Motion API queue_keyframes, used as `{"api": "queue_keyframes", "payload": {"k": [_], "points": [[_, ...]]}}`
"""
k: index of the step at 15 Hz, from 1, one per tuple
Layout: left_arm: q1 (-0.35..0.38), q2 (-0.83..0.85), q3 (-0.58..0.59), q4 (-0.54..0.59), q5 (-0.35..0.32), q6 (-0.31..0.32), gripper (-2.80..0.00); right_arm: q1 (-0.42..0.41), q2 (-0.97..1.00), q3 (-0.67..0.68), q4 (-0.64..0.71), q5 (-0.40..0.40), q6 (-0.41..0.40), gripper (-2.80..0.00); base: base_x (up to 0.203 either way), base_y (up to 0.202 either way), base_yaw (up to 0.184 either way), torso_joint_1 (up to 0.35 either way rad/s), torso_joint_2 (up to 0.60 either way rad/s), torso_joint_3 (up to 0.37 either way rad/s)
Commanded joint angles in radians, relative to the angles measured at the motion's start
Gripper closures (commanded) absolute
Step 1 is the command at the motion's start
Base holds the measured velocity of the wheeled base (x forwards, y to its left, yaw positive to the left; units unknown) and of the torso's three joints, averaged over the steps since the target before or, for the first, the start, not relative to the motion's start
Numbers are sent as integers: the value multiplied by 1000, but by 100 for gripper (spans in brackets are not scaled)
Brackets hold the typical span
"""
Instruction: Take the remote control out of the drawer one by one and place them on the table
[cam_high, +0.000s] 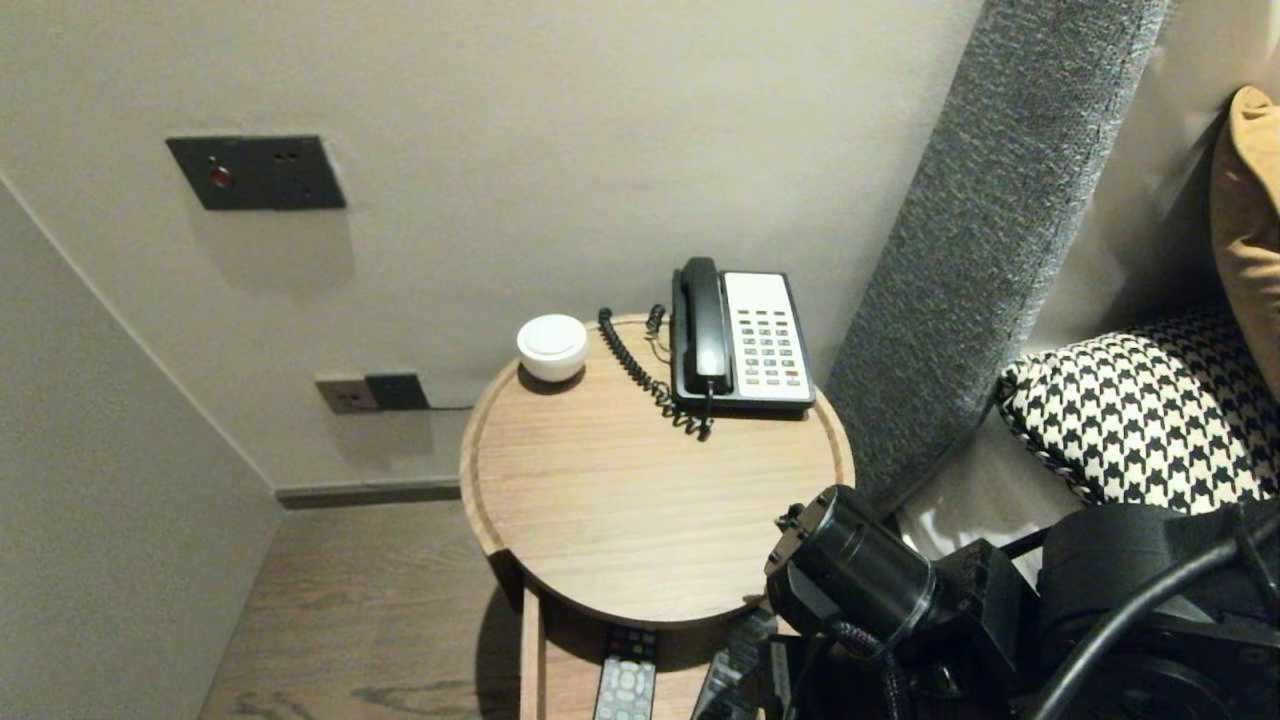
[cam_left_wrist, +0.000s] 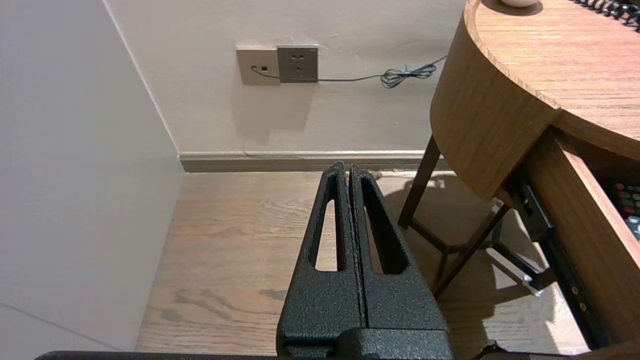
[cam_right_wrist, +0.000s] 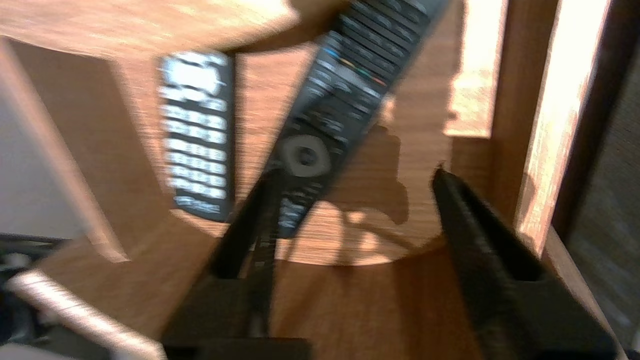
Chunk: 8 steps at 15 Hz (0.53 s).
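Below the round wooden table (cam_high: 640, 500) a drawer (cam_high: 530, 650) stands pulled out, with two remotes lying in it. One is a long black remote (cam_right_wrist: 340, 95) (cam_high: 730, 660); the other is a shorter remote with pale buttons (cam_right_wrist: 197, 135) (cam_high: 625, 685). My right arm (cam_high: 860, 580) reaches down over the drawer. My right gripper (cam_right_wrist: 355, 175) is open above the drawer floor, with nothing between its fingers. One finger (cam_right_wrist: 250, 225) overlaps the near end of the black remote; whether they touch I cannot tell. My left gripper (cam_left_wrist: 348, 170) is shut and empty, parked over the wooden floor beside the table.
On the tabletop a corded desk phone (cam_high: 745, 340) stands at the back right and a small white round object (cam_high: 552, 347) at the back left. A grey headboard panel (cam_high: 980, 250) and a houndstooth pillow (cam_high: 1140, 420) lie to the right. Wall sockets (cam_left_wrist: 297, 63) sit low on the wall.
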Motion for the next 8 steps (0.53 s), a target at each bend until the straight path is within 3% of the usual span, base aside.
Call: {"api": "queue_keyframes", "payload": {"k": [1, 5, 8], "points": [[0, 0, 0, -1, 1, 0, 0, 10, 24, 45, -3, -13, 5, -280, 0, 0, 0, 0, 0, 0], [0, -2, 0, -1, 1, 0, 0, 11, 75, 47, -19, -20, 5, -280, 0, 0, 0, 0, 0, 0], [0, -1, -2, -1, 1, 0, 0, 14, 121, 46, -104, -90, 5, -280, 0, 0, 0, 0, 0, 0]]}}
